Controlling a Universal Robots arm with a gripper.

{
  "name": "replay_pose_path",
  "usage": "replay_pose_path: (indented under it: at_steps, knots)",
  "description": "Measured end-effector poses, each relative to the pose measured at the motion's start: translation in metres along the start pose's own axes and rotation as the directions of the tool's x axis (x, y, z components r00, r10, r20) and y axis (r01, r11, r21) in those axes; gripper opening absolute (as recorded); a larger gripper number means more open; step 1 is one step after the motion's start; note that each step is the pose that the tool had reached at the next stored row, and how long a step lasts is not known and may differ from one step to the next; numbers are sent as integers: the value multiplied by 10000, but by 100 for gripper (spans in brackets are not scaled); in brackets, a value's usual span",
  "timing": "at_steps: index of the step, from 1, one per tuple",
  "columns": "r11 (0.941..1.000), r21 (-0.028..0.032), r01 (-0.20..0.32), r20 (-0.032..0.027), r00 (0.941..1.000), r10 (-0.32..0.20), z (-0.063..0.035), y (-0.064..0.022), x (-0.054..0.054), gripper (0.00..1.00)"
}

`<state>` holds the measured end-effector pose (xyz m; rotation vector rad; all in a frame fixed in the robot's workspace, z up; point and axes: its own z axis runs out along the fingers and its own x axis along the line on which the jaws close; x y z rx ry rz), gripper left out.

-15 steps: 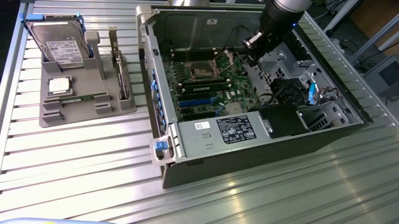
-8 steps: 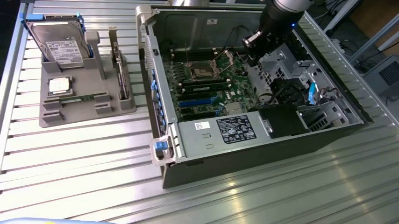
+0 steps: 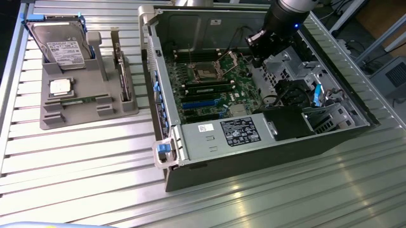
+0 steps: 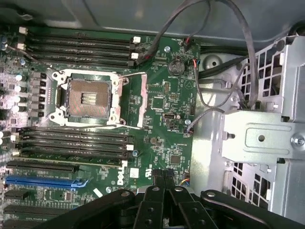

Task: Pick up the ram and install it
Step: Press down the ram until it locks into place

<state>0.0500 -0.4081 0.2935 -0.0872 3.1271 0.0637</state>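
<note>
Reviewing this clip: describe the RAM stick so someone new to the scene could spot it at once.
Start at the grey parts tray on the exterior view's left, beside the open computer case. At the tray's near end, below the square silver processor, lies the ram. It is the only long, narrow green strip lying flat there.

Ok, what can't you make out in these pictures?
Exterior view: the ram in the grey tray is too small to show its chips.
Wrist view: the shut gripper hides the motherboard edge behind it.
Exterior view: the arm covers the case at its far corner.
</note>
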Motion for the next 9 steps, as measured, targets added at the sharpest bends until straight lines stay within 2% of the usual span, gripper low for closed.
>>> replay_pose_path:
  at_steps: [4, 9]
  knots:
    - [9991, 6, -435, 17, 9991, 435, 0, 0, 0, 10]
    - [9990, 6, -436, 18, 9990, 436, 0, 0, 0, 10]
